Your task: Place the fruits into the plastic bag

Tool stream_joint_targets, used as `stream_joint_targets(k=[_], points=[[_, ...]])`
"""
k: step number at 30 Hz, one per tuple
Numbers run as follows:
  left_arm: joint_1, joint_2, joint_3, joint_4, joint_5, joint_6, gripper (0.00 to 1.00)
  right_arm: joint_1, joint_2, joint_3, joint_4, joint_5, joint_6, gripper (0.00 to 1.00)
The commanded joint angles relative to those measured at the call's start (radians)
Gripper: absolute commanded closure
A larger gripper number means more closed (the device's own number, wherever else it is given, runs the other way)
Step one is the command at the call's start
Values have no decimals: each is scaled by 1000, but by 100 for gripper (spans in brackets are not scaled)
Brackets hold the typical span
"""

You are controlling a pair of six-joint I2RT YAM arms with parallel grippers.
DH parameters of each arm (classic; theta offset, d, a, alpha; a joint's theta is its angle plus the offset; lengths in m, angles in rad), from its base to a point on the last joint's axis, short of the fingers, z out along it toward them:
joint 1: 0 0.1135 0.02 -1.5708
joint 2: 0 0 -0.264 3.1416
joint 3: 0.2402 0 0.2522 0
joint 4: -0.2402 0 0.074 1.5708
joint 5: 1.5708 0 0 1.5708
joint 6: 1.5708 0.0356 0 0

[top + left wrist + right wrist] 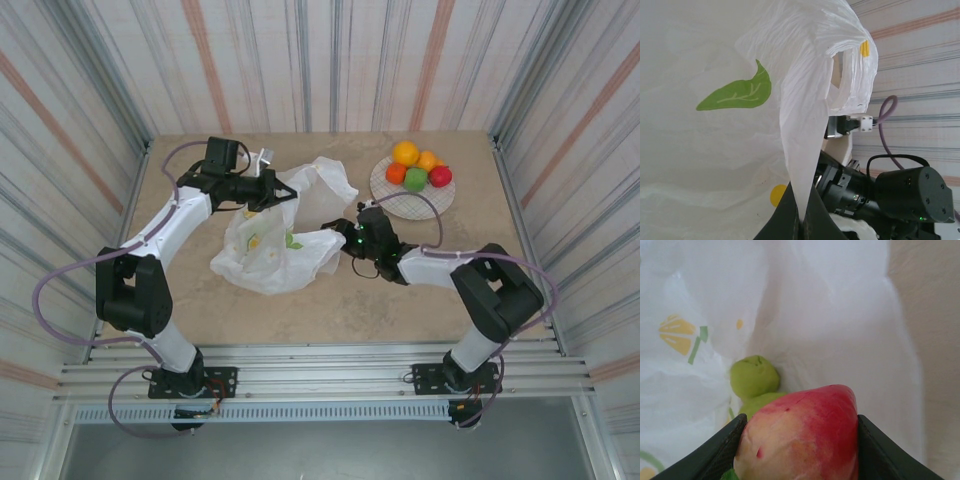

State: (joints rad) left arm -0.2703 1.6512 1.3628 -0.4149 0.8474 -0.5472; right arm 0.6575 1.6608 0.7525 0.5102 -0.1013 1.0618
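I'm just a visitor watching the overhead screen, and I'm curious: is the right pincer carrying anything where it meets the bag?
Observer: Yes. In its wrist view, the right pincer is shut on a red and yellow fruit, with the white film of the plastic bag ahead of it.
Operator: Is there anything inside the bag?
Observer: A green fruit lies in the plastic just beyond the red one.
Operator: And what is the left pincer doing?
Observer: Up close, the left pincer is shut on a thin fold of the bag, which hangs down from between its fingers.
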Motion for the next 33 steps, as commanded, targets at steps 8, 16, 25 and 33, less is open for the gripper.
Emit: stream_joint_targets(k=[8,16,25,33], points=[[-11,-10,-4,24,48,-11,100,42,222,131,145,101,331,53],[-10,-12,-4,26,50,-14,100,90,273,263,54,38,324,40],[-5,-16,-5,30,54,-19,100,31,259,281,-12,-170,203,18],[0,-16,-8,30,48,-19,100,17,180,270,-116,-243,47,20]])
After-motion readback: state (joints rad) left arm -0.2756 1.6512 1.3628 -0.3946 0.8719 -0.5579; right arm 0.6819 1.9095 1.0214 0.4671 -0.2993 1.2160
